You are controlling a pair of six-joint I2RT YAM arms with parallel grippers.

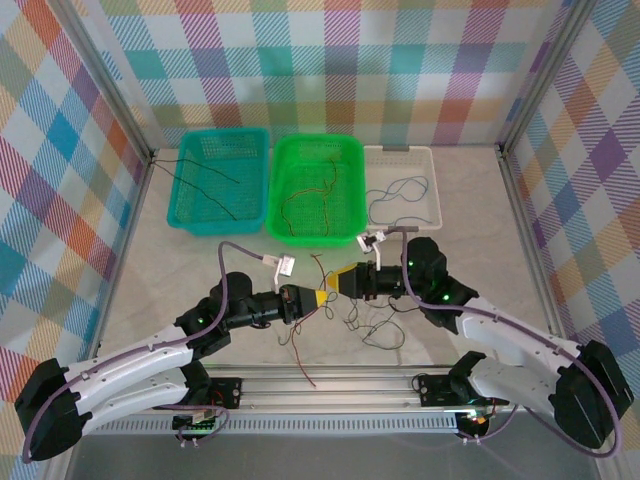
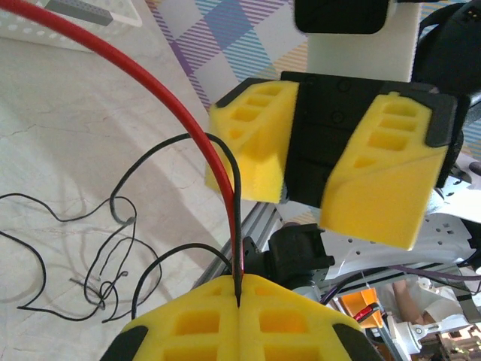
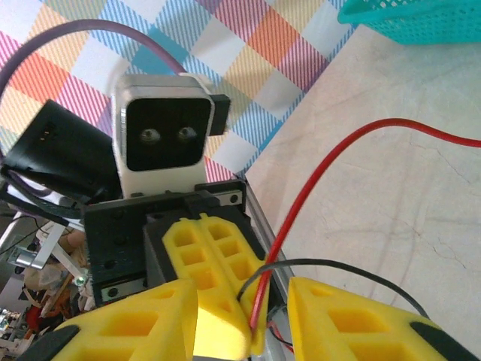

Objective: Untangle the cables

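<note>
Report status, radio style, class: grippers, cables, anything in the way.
Left gripper shut on red wire and black wire. Right gripper open, facing it close. Loose tangle on table. Nothing blocking.

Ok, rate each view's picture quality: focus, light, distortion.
Top external: even light, no glare, the frame posts splayed by the wide lens, the cables barely resolved. Left wrist: the red cable close to the lens is soft, the table washed pale. Right wrist: its own yellow fingers blur at the bottom edge, and the background is sharper.
</note>
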